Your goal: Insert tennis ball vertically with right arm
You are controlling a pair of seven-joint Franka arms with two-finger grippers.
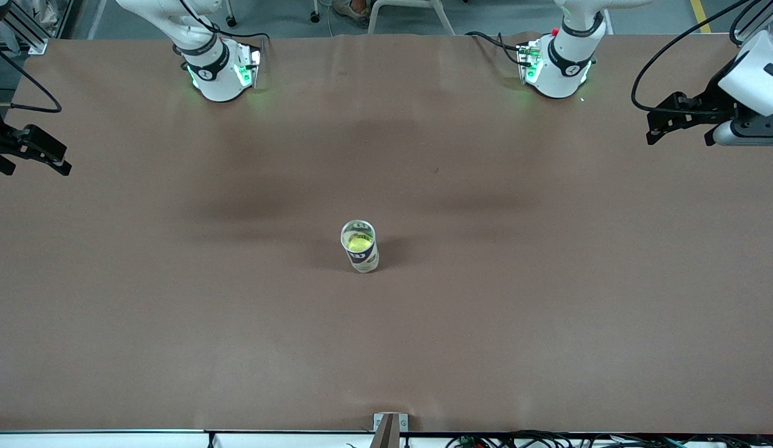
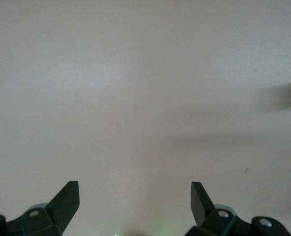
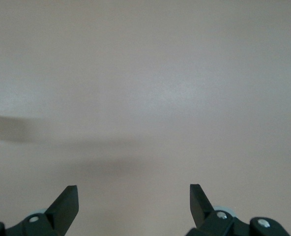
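- Clear tube (image 1: 360, 246) upright near middle of brown table (image 1: 175, 311), open end up, dark label band around lower part.
- Yellow-green tennis ball (image 1: 358, 244) visible inside tube, looks seated below rim; no other ball anywhere on table.
- Right gripper (image 1: 32, 152) parked over right arm's end of table, well apart from tube; fingers (image 3: 67, 204) spread wide in right wrist view, nothing between them, only bare tabletop underneath.
- Left gripper (image 1: 679, 118) parked over left arm's end of table, also well apart from tube; fingers (image 2: 67, 201) spread wide in left wrist view, empty, bare tabletop below. Left arm waiting.
- Neither gripper touching or near tube.
- Step judged: insertion looks done, ball already in tube, right arm pulled clear at table's edge; probably end of task, or reset pose.
- If counted as finished: next move calls for nothing but holding both arms off, no bumping tube.
- If another insertion wanted: needs a ball to pick first, none in view outside tube; then centre ball over open mouth, lower straight down, let go only once ball sits inside rim.
- Risk: tube tall and narrow, likely tips on any sideways nudge at rim.
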